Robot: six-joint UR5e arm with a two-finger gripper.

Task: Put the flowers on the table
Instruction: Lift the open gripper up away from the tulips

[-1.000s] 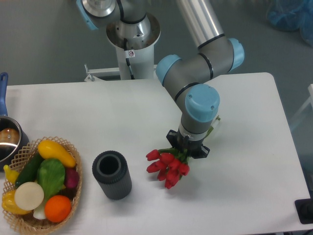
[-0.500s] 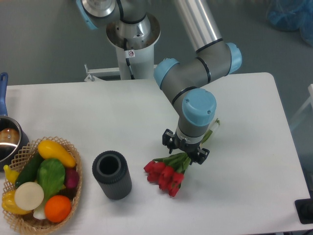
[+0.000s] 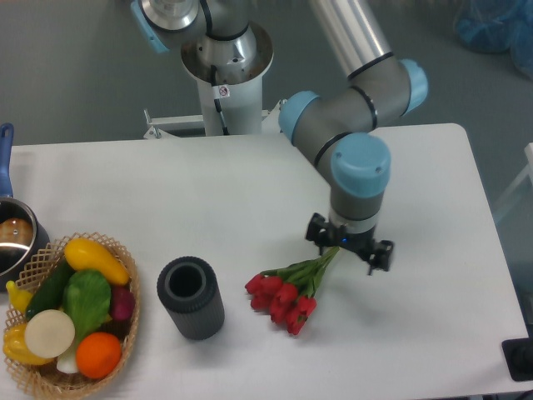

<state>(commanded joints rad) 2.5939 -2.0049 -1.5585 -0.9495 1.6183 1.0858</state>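
The flowers, red buds on green stems, lie flat on the white table right of centre. The buds point down-left and the stems run up-right. My gripper points straight down over the stem ends, to the upper right of the buds. Its fingers are spread wide below the wrist. It looks open, with the stems loose beneath it.
A dark cylinder stands upright just left of the buds. A wicker basket of fruit and vegetables sits at the front left. A metal pot is at the left edge. The arm's base stands behind the table.
The gripper lowered the flowers down-left onto the table, then moved right along the stems while the flowers stayed where they lay.
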